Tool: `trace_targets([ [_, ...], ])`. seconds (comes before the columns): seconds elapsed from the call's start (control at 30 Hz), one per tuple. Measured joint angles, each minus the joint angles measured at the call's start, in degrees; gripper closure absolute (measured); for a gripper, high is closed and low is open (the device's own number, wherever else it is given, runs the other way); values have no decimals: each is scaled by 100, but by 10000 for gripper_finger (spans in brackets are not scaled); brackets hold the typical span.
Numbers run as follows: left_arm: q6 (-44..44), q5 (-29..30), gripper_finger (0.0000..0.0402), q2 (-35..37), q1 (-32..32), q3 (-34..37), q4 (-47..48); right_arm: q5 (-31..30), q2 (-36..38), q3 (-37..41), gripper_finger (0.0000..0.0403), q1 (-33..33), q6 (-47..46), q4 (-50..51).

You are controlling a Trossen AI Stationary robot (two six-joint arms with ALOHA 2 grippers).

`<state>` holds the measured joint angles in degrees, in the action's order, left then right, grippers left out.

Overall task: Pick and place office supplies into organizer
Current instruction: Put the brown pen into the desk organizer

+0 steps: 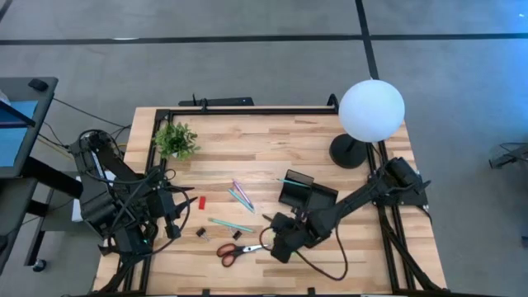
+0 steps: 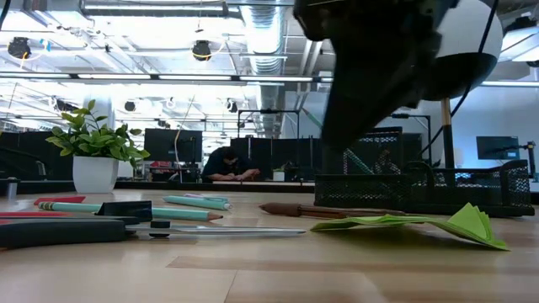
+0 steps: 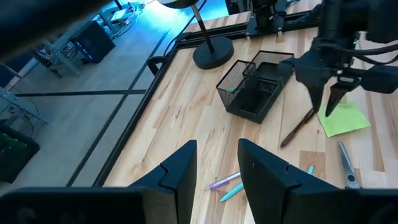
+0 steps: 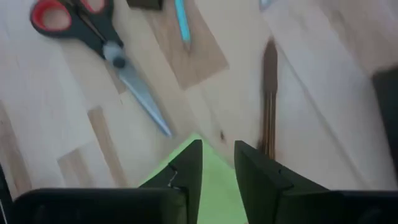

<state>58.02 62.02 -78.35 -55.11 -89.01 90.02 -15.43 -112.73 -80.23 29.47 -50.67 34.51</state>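
Note:
The lime-green sticky-note pad (image 3: 344, 119) lies flat on the table, one corner curled up (image 2: 476, 220). My right gripper (image 3: 326, 102) hangs just above it, pointing steeply down, fingers open with the green pad (image 4: 208, 177) showing below the gap. A dark pen (image 4: 268, 93) lies beside the pad, with the red-handled scissors (image 4: 93, 31) nearer the front edge. The black organizer (image 3: 255, 87) stands just beyond the pad. Teal and purple pens (image 1: 241, 195), a red block (image 1: 188, 203) and black clips (image 1: 200, 233) lie to the left. My left gripper (image 3: 217, 165) waits open at the table's left.
A white globe lamp (image 1: 371, 111) on a black base (image 1: 348, 151) stands at the back right. A small potted plant (image 1: 176, 140) stands at the back left. Bare wood lies between plant and lamp and along the front edge (image 1: 355, 272).

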Motion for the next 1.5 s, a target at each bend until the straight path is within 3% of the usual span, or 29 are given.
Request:
trace_targets([
  [0.1, 7, -2, 287, 0, 0, 0, 0, 82, 0, 0, 300, -43, 183, -206],
  [0.33, -24, 20, 287, 0, 0, 0, -2, 924, 2, 0, 251, -133, 408, -249],
  [0.57, -24, -7, 287, 0, 0, 0, 0, 846, 53, 0, 200, -296, 229, -40],
  [0.8, -22, -174, 287, 0, 0, 0, 0, -530, 61, -2, 199, 137, 70, 374],
  [1.0, -18, -179, 287, 0, 1, 0, 0, -1976, 61, 221, 211, 706, -1088, 761],
  [1.13, 18, -174, 287, 0, 0, 0, 0, -2092, 57, 601, 223, 975, -1819, 408],
  [1.3, 20, -157, 287, 0, 2, 0, 0, -2488, 55, 1158, 238, 1149, -1704, -782],
  [1.5, 17, -155, 288, 0, 0, 0, -2, -2526, -41, 1734, 245, 1126, -1652, -1622],
])
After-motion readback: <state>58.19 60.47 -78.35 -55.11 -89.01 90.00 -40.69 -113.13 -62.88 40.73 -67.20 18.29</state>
